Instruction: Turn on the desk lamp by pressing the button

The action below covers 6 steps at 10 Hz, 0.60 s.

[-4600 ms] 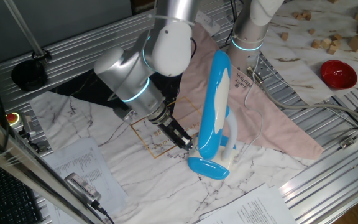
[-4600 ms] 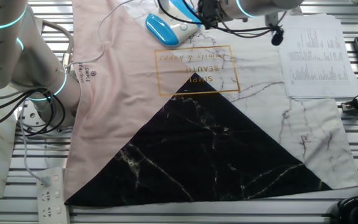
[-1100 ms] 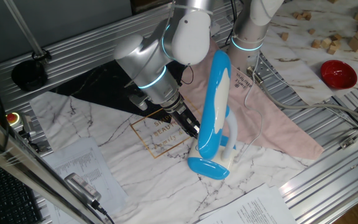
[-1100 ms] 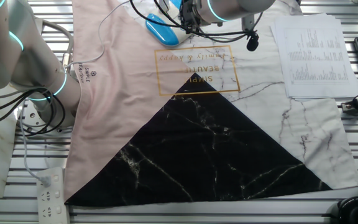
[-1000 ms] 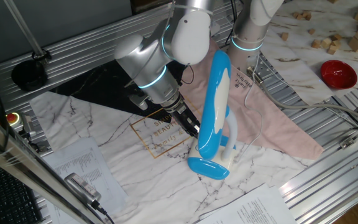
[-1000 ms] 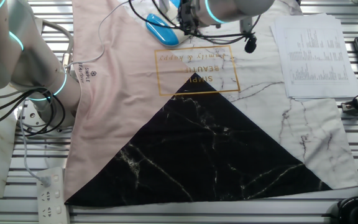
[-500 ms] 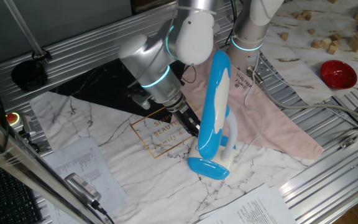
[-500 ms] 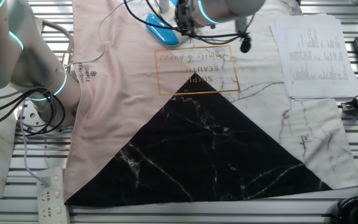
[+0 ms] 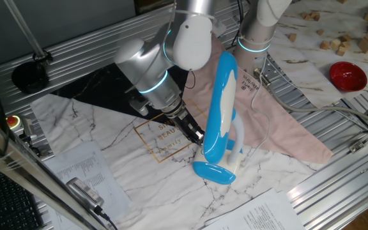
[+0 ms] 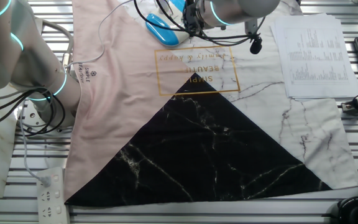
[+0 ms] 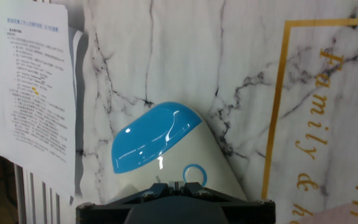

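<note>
The desk lamp stands on the marble-print cloth with its long blue and white head (image 9: pixel 221 108) upright over the oval blue base (image 9: pixel 214 171). My gripper (image 9: pixel 197 135) is low beside the head, above the base's white top. In the hand view the base (image 11: pixel 157 140) fills the lower middle. A blue ring button (image 11: pixel 194 175) sits on its white part, just right of my fingertips. The gripper (image 11: pixel 176 185) shows its fingers pressed together, holding nothing. In the other fixed view the base (image 10: pixel 161 28) and gripper (image 10: pixel 192 23) lie at the top edge.
A second robot arm (image 9: pixel 257 32) stands behind the lamp on a pink cloth (image 9: pixel 280 128). A red bowl (image 9: pixel 347 75) and wooden blocks (image 9: pixel 337 41) lie far right. Printed sheets (image 10: pixel 309 56) lie beside the cloth, also in the hand view (image 11: pixel 33 87).
The arm has shifted a little over the last second; the gripper has drawn slightly down and toward the lamp head. The lamp has not moved.
</note>
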### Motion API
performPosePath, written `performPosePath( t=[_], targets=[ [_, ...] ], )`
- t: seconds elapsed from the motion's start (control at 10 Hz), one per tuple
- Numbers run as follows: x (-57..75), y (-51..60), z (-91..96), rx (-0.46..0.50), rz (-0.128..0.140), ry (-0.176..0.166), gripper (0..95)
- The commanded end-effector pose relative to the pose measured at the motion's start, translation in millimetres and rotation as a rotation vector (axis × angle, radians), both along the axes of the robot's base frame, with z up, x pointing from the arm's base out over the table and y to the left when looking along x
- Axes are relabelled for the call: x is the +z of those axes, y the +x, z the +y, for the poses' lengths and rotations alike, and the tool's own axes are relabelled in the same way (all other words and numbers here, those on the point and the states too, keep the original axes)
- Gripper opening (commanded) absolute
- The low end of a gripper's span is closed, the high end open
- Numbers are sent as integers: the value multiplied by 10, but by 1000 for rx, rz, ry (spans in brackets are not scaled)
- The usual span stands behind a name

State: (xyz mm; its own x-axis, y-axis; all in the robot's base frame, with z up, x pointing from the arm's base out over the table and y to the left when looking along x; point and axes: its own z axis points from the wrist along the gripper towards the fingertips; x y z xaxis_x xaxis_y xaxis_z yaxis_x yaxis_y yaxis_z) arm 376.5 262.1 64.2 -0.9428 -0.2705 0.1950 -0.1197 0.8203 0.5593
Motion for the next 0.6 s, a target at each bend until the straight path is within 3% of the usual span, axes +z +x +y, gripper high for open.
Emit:
performPosePath(
  t=[0.1, 0.6],
  targets=[
    [-2, -1, -2, -1, -1, -1, 0],
    [-148, 44, 18, 10, -20, -1, 0]
  ],
)
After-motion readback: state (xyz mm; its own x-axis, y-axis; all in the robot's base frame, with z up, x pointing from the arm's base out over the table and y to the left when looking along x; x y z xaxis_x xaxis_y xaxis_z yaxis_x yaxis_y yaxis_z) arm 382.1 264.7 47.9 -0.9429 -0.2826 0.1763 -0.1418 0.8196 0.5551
